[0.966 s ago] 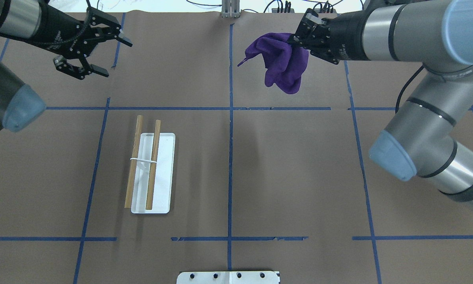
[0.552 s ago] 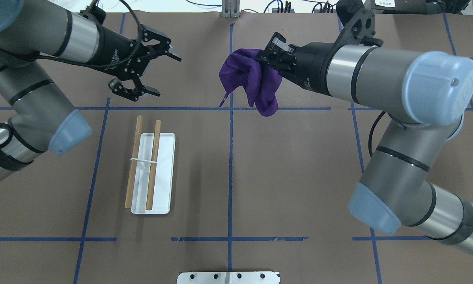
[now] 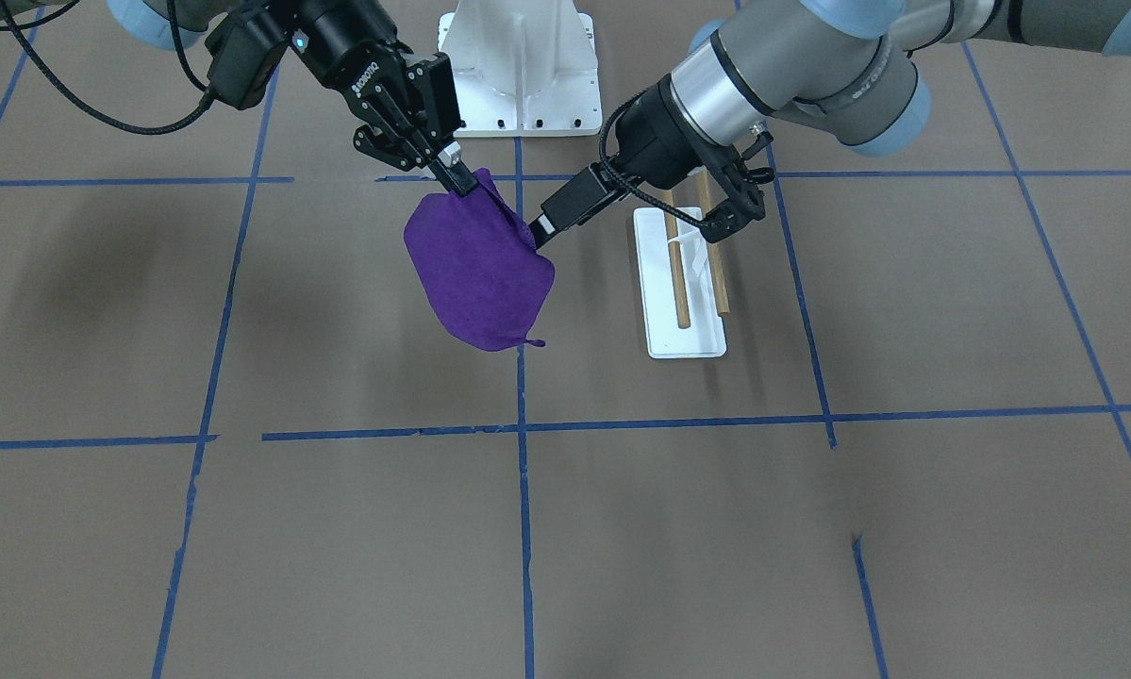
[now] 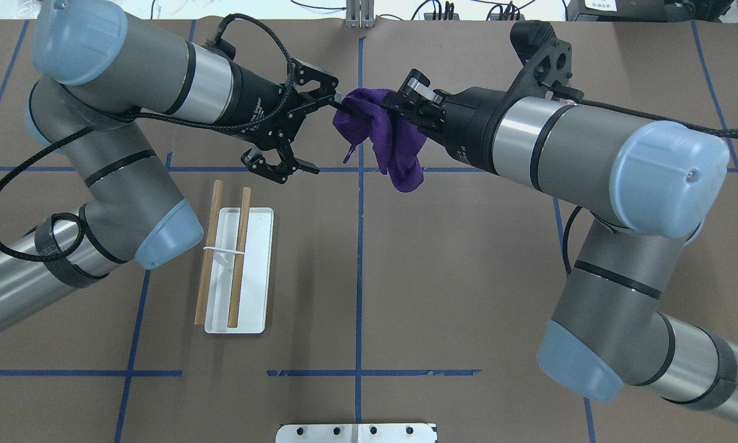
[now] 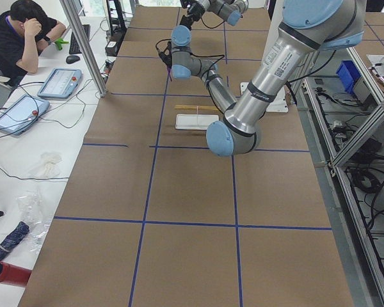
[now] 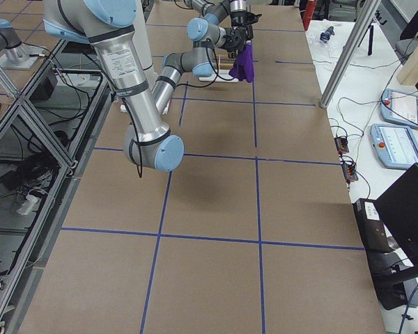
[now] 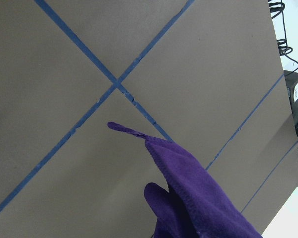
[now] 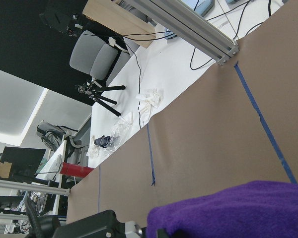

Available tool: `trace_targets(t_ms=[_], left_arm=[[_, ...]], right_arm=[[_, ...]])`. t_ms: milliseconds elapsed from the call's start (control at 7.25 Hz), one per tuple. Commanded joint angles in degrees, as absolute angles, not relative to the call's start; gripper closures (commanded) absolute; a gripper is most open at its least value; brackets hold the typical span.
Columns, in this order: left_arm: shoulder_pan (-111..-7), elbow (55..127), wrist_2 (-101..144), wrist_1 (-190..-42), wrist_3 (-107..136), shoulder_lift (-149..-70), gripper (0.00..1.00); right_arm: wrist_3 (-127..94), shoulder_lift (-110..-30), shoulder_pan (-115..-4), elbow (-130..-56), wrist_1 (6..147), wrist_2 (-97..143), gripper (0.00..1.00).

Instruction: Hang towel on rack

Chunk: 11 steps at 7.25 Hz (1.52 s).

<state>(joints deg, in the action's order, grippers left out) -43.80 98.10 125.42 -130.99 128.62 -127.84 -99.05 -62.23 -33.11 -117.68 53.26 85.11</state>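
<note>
The purple towel (image 4: 396, 144) hangs in the air over the table's far middle, its loose thread (image 4: 350, 151) dangling. My right gripper (image 4: 397, 103) is shut on its top corner, which also shows in the front view (image 3: 452, 176). My left gripper (image 4: 322, 135) is open wide, with one fingertip (image 4: 339, 102) at the towel's left edge and the other well clear of it. The left wrist view shows the towel (image 7: 198, 198) close by. The rack (image 4: 255, 271), a white base with two brown dowels (image 4: 239, 258), stands on the table at the near left of the towel, bare.
A white metal pedestal (image 3: 523, 66) with bolt holes stands at the robot's side of the table. Blue tape lines (image 4: 359, 246) cross the brown table cover. An operator (image 5: 25, 35) sits beyond the table's far side with tablets.
Both arms have swung in toward the table's middle. The right gripper carried the towel leftward, and the open left gripper has come up to the towel's edge.
</note>
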Motion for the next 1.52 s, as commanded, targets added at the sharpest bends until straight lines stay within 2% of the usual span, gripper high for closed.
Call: trace_targets(t_ms=[0, 414, 1379], left_arm=[[-43.9, 97.9, 125.3, -131.0, 128.8, -127.7, 0.01], [-44.0, 97.6, 125.3, -131.0, 128.1, -127.5, 0.02], [-46.5, 97.6, 125.4, -131.3, 131.9, -128.6, 0.02]], right_arm=[[-99.1, -62.8, -32.8, -119.1, 53.3, 85.1, 1.00], [-98.8, -65.5, -32.9, -123.1, 53.3, 85.1, 1.00], [-99.1, -65.6, -30.6, -123.0, 53.3, 82.6, 1.00]])
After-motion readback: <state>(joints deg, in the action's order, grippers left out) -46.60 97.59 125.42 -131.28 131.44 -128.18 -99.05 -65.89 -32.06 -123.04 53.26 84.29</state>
